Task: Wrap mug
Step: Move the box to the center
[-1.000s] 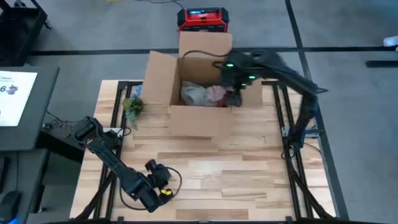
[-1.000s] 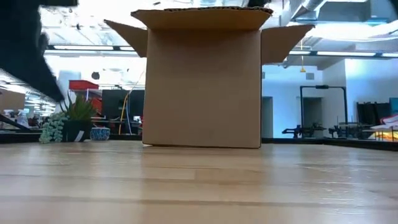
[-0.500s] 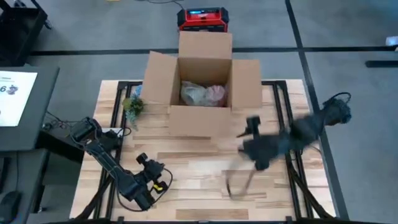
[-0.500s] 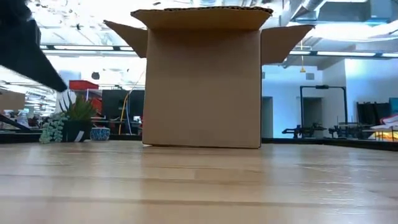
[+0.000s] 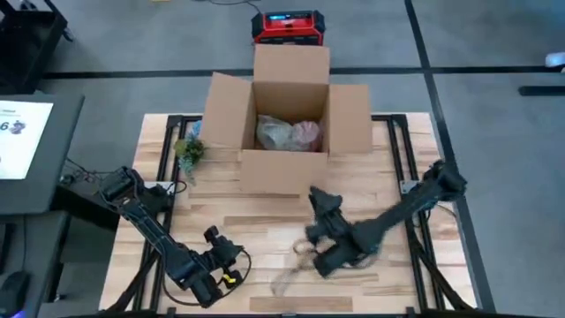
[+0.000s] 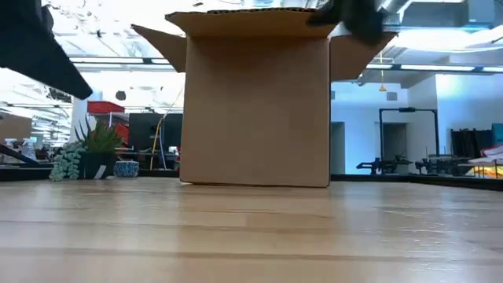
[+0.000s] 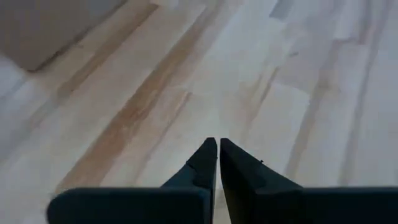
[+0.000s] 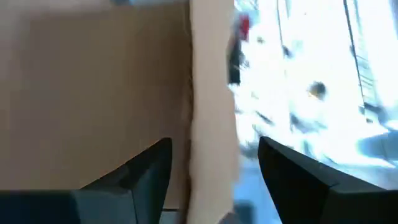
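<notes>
The mug itself is hidden. Bundles in see-through bubble wrap lie inside the open cardboard box [image 5: 284, 170] at the table's far middle. My right gripper [image 5: 320, 203] hovers open in front of the box's near wall [image 8: 93, 93], with the edge of the box's cardboard between its fingers [image 8: 214, 177]. My left gripper [image 5: 218, 240] is shut and empty above the bare table near the near-left corner, as the left wrist view [image 7: 217, 149] shows. In the low view the box [image 6: 255, 102] stands on its base, and a dark part of the right arm [image 6: 354, 16] crosses its top.
A small potted plant [image 5: 188, 150] stands left of the box, also seen in the low view [image 6: 86, 153]. A red device [image 5: 287, 25] sits on the floor beyond the table. The box's flaps [image 5: 225, 110] stand open. Bare wood [image 5: 265, 221] lies between the two arms.
My right gripper has left the box's opening and come back toward the table's middle in front of the box. The arm moves fast and shows blurred. The bundles stay in the box.
</notes>
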Controlling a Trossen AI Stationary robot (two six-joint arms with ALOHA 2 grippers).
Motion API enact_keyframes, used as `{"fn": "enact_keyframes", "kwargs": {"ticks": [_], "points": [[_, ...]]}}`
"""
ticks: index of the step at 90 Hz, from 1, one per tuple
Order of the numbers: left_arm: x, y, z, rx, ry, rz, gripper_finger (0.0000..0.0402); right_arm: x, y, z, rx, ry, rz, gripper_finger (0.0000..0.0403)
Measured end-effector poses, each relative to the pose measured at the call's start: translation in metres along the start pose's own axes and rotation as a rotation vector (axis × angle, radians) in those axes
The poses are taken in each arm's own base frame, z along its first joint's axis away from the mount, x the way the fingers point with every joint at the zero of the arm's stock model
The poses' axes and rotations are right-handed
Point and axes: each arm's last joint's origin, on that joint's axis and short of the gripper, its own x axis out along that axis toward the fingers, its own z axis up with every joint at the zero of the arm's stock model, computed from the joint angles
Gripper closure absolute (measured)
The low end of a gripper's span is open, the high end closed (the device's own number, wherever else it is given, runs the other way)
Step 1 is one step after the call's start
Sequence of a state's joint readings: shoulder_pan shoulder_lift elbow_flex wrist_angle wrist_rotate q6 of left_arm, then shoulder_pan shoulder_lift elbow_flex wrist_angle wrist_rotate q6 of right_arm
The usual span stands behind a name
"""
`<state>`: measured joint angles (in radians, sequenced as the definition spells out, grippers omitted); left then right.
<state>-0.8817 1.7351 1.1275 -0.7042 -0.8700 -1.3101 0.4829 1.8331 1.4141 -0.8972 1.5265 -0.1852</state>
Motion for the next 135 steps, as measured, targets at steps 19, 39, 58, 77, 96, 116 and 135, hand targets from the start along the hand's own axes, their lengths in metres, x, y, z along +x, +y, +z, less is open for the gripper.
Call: {"fn": "enact_keyframes", "kwargs": {"ticks": [19,39,58,77,96,116,135], "points": [[-0.029,-0.037,0.028,-0.042,-0.085,-0.193,0.0402,0.037,-0.003,-0.006,0.027,0.099,0.023,0.0256],[-0.083,-0.062,0.049,-0.121,-0.106,-0.357,0.0402,0.011,-0.023,-0.007,0.082,0.023,0.024,0.0391],[-0.117,-0.055,0.031,-0.156,-0.019,-0.352,0.0402,-0.058,-0.052,0.004,0.204,-0.195,0.130,0.0399],[-0.132,-0.031,0.006,-0.265,0.047,-0.242,0.0402,-0.122,-0.078,0.007,0.465,-0.406,0.399,0.0401],[-0.143,-0.021,-0.005,-0.280,0.046,-0.214,0.0402,-0.162,-0.076,-0.005,0.594,-0.486,0.530,0.0402],[-0.142,-0.021,0.004,-0.197,-0.226,-0.237,0.0402,-0.169,-0.075,-0.008,0.691,-0.473,0.650,0.0403],[-0.144,-0.021,0.010,-0.094,-0.472,-0.228,0.0402,-0.155,-0.074,-0.005,0.727,-0.407,0.728,0.0398]]}}
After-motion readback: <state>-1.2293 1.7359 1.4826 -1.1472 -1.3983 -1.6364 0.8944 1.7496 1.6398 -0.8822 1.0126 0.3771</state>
